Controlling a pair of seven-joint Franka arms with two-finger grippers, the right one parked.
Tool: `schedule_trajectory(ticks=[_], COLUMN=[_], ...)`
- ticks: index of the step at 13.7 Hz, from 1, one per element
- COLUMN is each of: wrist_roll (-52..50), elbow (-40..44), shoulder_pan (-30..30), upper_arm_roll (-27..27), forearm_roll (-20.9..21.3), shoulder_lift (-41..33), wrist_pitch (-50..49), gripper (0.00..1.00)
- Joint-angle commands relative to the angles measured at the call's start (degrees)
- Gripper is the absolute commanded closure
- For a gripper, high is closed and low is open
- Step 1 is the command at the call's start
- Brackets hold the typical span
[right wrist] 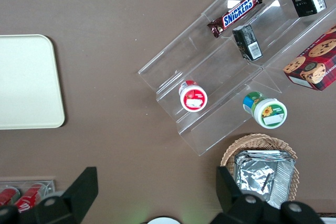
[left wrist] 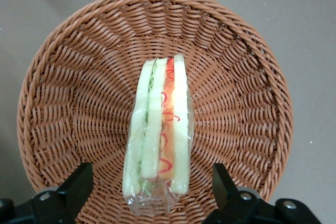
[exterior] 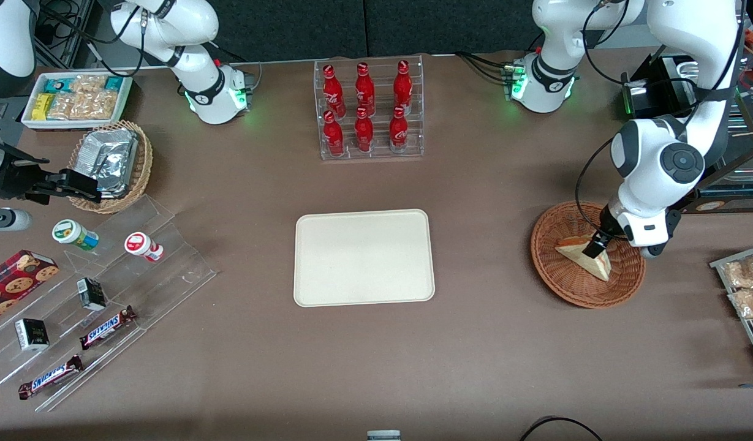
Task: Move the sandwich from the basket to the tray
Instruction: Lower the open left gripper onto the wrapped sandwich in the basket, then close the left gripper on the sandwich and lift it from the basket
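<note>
The sandwich (exterior: 590, 258), a clear-wrapped white bread wedge with red-orange and green filling, lies in the round reddish-brown wicker basket (exterior: 560, 278) toward the working arm's end of the table. In the left wrist view the sandwich (left wrist: 160, 124) lies in the middle of the basket (left wrist: 68, 103). My left gripper (exterior: 597, 246) is over the basket, open, well above the sandwich; the fingers do not touch it. The cream-white tray (exterior: 364, 257) lies flat at the table's middle, also seen in the right wrist view (right wrist: 26, 82).
A clear rack of red bottles (exterior: 369, 110) stands farther from the front camera than the tray. Snack packets on a rack (exterior: 744, 294) lie beside the basket at the table's edge. A clear stepped display (exterior: 106, 306) with snacks and a tan foil-packet basket (exterior: 109, 165) are toward the parked arm's end.
</note>
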Motion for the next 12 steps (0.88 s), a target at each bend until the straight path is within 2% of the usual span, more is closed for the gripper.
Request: schedule_trajectory(ticks=[1, 8, 9, 11, 12], wrist_roll=[-0.84, -2.51, -3.21, -6.36, -6.55], elbow=[-1.63, -2.08, -1.99, -1.29, -1.29], shoulder_pan=[-0.32, -0.32, -0.32, -0.49, -0.5], upper_arm_roll=[0.23, 0.23, 0.14, 0.14, 0.14], forearm_roll=[-0.35, -0.35, -0.44, -0.18, 0.09], shoulder_lift=[0.03, 3.28, 3.37, 3.55, 3.37], wrist_pitch=[2.78, 6.48, 6.83, 7.09, 7.01], gripper=[0.0, 0.0, 0.08, 0.52, 0.71])
